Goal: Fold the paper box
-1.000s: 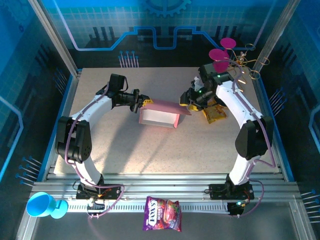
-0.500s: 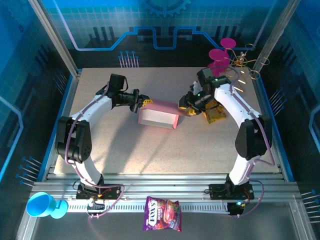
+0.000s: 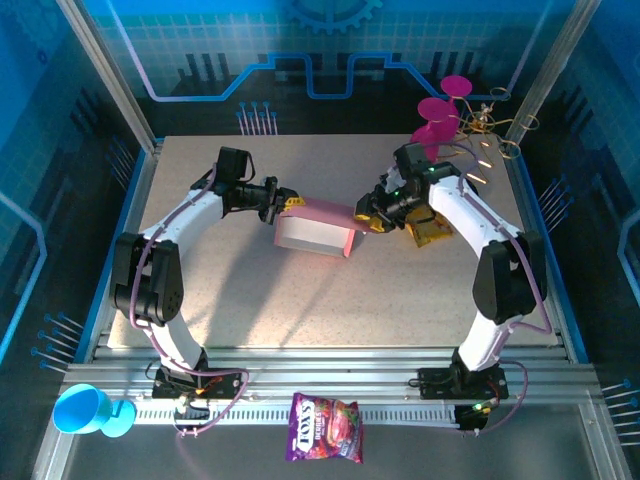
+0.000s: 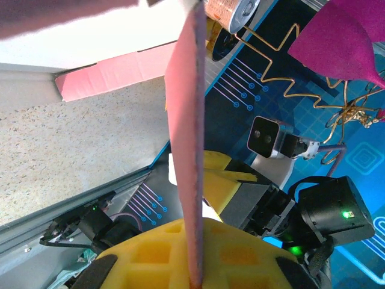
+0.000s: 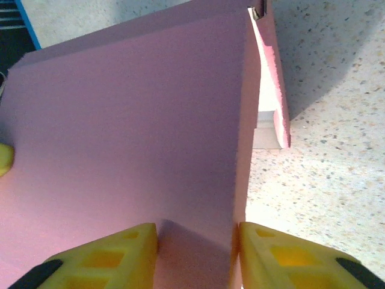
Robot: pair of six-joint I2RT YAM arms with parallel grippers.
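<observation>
The paper box (image 3: 318,232) lies mid-desk between the two end effectors, its long top panel lifted off the whitish body. Over the last second it has slid a little toward the left arm, because the right end effector (image 3: 368,217) has pushed in on its right end while narrowing its jaws. The right wrist view shows the card (image 5: 132,120) in the gap between the yellow fingers (image 5: 102,256), which are still closing on that end. The left end effector (image 3: 290,207) has not moved. It is pinched almost fully together on the panel's opposite edge, and the card runs edge-on into its pads (image 4: 194,274).

Once both ends are held, the panel can probably be creased down over the body.

The card is thin, matte and pink outside, pale inside, with crisp score lines. A small side flap (image 5: 278,96) with a slightly rough cut edge hangs just beyond the right end effector. The finger pads are blocky and pocketed. The desk (image 3: 230,290) is speckled and hard. A crinkled orange snack bag (image 3: 430,228) lies just behind the right end effector.
</observation>
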